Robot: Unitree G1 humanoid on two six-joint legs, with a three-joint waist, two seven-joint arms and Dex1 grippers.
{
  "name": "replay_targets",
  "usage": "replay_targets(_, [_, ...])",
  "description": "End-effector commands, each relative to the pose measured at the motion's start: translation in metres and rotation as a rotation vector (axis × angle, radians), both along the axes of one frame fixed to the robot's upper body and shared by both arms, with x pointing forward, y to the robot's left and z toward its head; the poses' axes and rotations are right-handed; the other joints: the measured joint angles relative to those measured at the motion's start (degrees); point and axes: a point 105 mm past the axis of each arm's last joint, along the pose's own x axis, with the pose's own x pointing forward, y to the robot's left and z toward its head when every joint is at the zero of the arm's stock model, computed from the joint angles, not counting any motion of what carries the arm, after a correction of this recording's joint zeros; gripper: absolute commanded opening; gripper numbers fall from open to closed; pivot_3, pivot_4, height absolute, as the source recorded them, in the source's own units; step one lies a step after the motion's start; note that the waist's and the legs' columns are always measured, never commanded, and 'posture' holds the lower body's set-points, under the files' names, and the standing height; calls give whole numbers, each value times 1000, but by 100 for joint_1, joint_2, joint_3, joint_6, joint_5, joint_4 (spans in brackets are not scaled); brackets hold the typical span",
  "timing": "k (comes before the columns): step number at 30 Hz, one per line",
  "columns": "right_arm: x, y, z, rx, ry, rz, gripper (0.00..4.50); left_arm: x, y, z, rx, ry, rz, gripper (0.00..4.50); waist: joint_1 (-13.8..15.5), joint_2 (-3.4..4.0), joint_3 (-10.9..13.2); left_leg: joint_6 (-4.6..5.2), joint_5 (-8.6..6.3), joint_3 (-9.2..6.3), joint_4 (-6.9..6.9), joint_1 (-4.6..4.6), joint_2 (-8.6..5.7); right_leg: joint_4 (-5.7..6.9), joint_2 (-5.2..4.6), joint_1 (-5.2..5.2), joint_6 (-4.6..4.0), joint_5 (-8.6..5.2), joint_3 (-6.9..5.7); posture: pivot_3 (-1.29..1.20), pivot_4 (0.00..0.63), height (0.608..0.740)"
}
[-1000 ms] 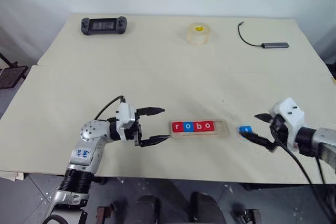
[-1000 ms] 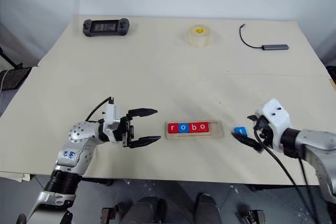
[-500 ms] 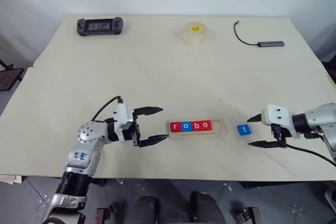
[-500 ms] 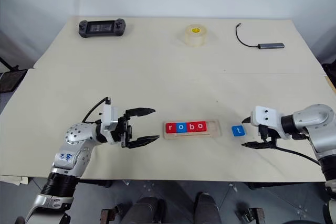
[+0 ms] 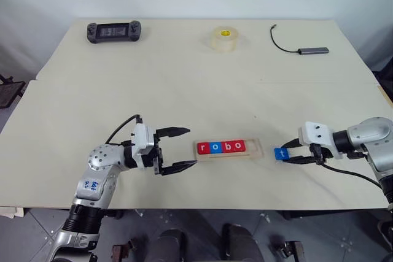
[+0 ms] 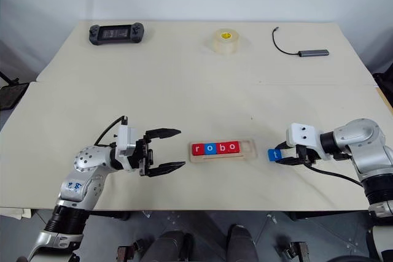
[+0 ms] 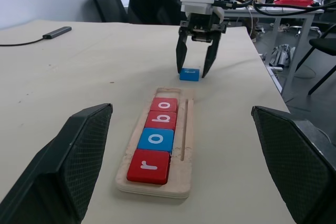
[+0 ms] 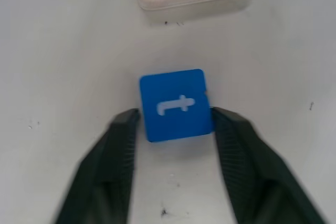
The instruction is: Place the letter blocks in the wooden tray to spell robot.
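Right hand (image 8: 173, 124): its two black fingers stand closed to the width of the blue "t" block (image 8: 176, 104), one against each side edge. The block lies flat on the table (image 5: 184, 84), just off the open end of the wooden tray (image 5: 258, 150).

Risk, as judged: the fingers bear only on the rear half of the block, so it may pivot or slip out on lifting. The letter lies sideways to the hand, but the block already lies the same way round as the tray's letters. A low approach may catch the tray lip.

Left hand (image 5: 178, 150): spread wide, holding nothing, level beside the tray's other end.

Wooden tray contents: red "r" (image 7: 149, 166), blue "o" (image 7: 156, 138), red "b" (image 7: 160, 119), red "o" (image 7: 164, 104); last place vacant.
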Motion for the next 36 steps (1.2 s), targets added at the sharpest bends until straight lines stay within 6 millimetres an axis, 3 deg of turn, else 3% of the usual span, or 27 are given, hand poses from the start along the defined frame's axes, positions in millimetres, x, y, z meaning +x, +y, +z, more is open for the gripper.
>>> replay_targets(1, [5, 3, 9, 23, -28, -9, 1462, -3, 2, 10, -17, -44, -10, 4500, 4, 0, 0, 0, 0, 0, 0, 0, 0, 1, 0, 0, 0, 0, 0, 0, 150, 740])
replay_targets(7, [5, 21, 40, 31, 0, 63, 1462, -1, 7, 8, -11, -46, 13, 4500, 0, 2, 1, 0, 0, 0, 0, -2, -1, 1, -1, -5, 0, 0, 1, 0, 150, 740])
replay_targets(10, [14, 47, 48, 54, -13, 107, 1462, -1, 7, 7, -11, -44, 22, 4500, 2, 2, 1, -1, 0, -2, 0, -2, 0, -1, -2, -5, 0, 0, 0, 0, 150, 740])
replay_targets(15, [15, 65, 40, 47, -4, 149, 1462, -1, 6, 7, -17, -45, 34, 4500, 41, 2, 1, -3, -1, -7, -2, -6, -1, 4, -3, -6, -1, -1, -5, 0, 150, 740])
replay_targets(20, [18, 67, 26, 13, 1, 162, 1462, -3, 8, 5, -18, -40, 52, 4500, 79, 2, 1, 0, -1, -10, -2, -15, -9, 15, -7, -11, -1, 0, -8, 0, 150, 740])
replay_targets(29, [20, 68, 23, 9, 7, 153, 1462, -3, 7, 6, -21, -40, 62, 4500, 61, 2, 1, -1, -1, -9, -3, -15, -7, 16, -5, -11, -1, -1, -10, 0, 150, 740])
replay_targets(30, [21, 68, 22, 7, 8, 148, 2169, -3, 7, 6, -22, -40, 62, 4500, 61, 2, 1, -1, -1, -9, -3, -15, -8, 16, -5, -11, -1, -1, -10, 0, 150, 740])
replay_targets(36, [20, 71, 28, 46, 2, 141, 3977, -4, 7, 5, -22, -39, 61, 4500, 39, 2, 1, -1, -1, -9, -3, -15, -7, 17, -4, -11, -1, -1, -11, 0, 150, 740])
